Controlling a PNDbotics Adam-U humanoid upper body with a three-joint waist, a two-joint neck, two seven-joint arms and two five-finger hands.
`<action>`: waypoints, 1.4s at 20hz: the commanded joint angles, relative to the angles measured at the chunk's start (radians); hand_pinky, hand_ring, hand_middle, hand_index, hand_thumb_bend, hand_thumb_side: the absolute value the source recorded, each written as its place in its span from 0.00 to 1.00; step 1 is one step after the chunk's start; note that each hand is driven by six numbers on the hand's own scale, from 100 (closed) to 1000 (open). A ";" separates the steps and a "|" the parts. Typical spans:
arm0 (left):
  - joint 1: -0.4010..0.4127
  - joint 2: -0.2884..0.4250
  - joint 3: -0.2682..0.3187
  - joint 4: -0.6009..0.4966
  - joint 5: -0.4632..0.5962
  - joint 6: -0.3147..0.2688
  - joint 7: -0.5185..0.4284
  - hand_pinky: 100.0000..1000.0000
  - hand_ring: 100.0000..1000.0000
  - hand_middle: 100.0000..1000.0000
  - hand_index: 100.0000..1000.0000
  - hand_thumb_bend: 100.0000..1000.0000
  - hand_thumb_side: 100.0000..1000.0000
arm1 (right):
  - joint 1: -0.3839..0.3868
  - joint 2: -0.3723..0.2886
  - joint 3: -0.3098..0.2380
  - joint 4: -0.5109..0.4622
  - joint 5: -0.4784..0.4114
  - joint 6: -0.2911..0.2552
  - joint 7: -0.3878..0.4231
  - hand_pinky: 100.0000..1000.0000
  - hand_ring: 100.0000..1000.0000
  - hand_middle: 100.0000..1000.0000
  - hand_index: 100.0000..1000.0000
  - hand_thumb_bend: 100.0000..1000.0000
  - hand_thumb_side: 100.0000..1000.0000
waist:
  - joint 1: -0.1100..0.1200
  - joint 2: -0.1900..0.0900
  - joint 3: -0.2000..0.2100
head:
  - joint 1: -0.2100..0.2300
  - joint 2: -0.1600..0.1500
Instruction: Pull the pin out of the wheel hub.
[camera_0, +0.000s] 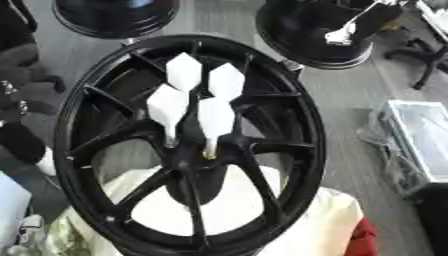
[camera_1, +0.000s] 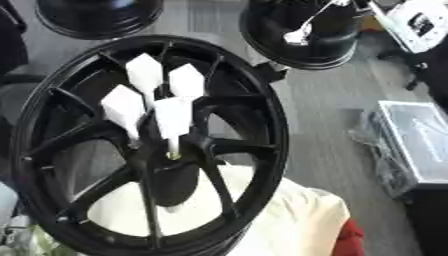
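Wheel hub (camera_0: 194, 161): centre of the black wheel, which lies on a cream cloth (camera_0: 325, 220).
White pins (camera_0: 215, 117): four, clustered at 12 o'clock from the hub.
Hands: one shows, which one untellable; open.
Risk: crowded pins could invite a neighbour's grab; an angled pull may jam.

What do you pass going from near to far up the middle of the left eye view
Cream cloth → lower rim of the black wheel → hub centre → four white pins → upper rim → another black wheel behind.

Black wheel hub (camera_0: 188, 150), white pins (camera_0: 215, 117), seemingly cream cloth (camera_0: 324, 220).
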 joint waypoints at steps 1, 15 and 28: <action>-0.011 0.025 0.000 -0.010 -0.008 -0.002 -0.004 0.74 1.00 1.00 0.79 0.00 0.75 | -0.009 -0.022 -0.002 -0.012 -0.020 -0.014 0.020 0.85 0.80 0.78 0.84 0.17 0.22 | 0.003 -0.022 0.001 | -0.001 0.001; -0.008 0.027 -0.005 -0.007 -0.018 -0.002 -0.011 0.73 1.00 1.00 0.79 0.00 0.76 | -0.036 0.020 0.031 -0.071 -0.061 -0.062 0.139 0.85 0.80 0.79 0.82 0.17 0.35 | -0.009 -0.022 0.017 | -0.012 0.009; -0.007 0.026 -0.007 -0.009 -0.023 0.003 -0.010 0.73 1.00 1.00 0.79 0.00 0.76 | -0.076 0.072 0.036 -0.095 -0.069 -0.118 0.253 0.87 0.83 0.82 0.85 0.28 0.43 | -0.019 -0.019 0.030 | -0.024 0.023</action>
